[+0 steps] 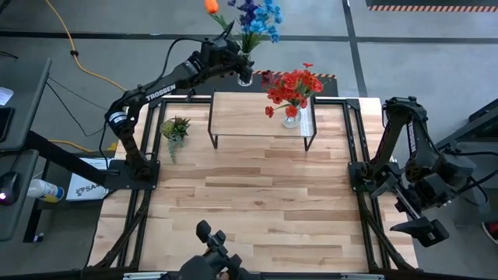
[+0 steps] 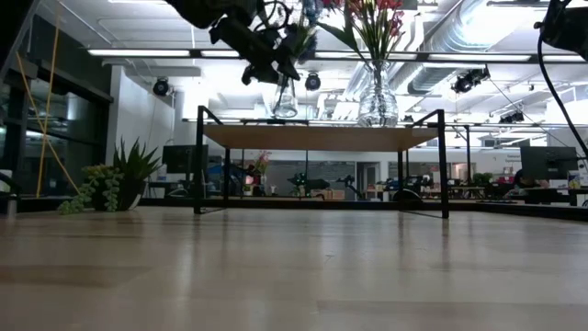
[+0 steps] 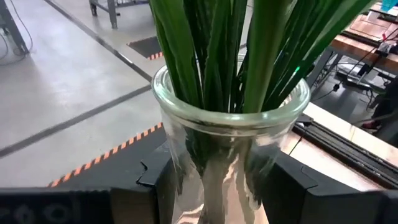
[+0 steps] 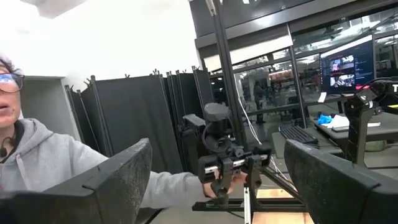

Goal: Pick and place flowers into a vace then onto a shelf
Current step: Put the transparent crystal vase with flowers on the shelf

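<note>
While readable, "TROSSEN" on left arm [image 1: 159,89]

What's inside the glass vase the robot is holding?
Green stems fill the vase, held by the left tool. From above, blue and orange blooms top them. The stem ends are blurred behind the glass, and whether there is water cannot be told.

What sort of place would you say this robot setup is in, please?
Most likely a robotics lab inside an open-plan office or workshop. The low view shows exposed ceiling ducts and desks with monitors behind the shelf; the high view shows a concrete floor with hazard tape.
</note>
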`<state>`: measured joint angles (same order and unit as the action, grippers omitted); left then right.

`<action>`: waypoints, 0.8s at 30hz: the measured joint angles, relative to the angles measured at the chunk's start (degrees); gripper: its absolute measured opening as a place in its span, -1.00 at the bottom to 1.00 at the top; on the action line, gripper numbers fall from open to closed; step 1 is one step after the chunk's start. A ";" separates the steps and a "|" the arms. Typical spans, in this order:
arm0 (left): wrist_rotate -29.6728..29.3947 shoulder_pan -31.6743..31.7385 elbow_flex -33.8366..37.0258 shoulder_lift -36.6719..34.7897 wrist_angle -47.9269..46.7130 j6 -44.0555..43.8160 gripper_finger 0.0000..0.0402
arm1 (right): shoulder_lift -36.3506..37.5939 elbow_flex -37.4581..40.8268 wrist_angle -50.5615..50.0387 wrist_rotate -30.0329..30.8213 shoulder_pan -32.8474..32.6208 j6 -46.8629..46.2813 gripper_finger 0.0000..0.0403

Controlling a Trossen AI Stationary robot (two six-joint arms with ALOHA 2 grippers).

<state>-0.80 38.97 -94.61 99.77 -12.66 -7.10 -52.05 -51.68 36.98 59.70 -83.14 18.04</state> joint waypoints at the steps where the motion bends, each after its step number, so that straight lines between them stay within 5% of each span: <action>1: 0.38 0.37 0.54 0.02 0.48 -0.49 0.04 | 0.00 0.00 -0.01 0.00 -0.01 0.00 0.74; 10: 4.87 3.14 5.81 -1.59 4.97 -2.83 0.04 | 0.00 0.00 0.63 0.00 -0.01 -0.22 0.74; 24: 6.71 3.03 23.54 -16.76 9.93 -1.09 0.04 | 0.00 0.00 1.21 0.69 -0.01 0.30 0.74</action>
<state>5.91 42.00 -71.07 83.01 -2.73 -8.19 -52.05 -51.68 38.19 60.39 -83.15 18.34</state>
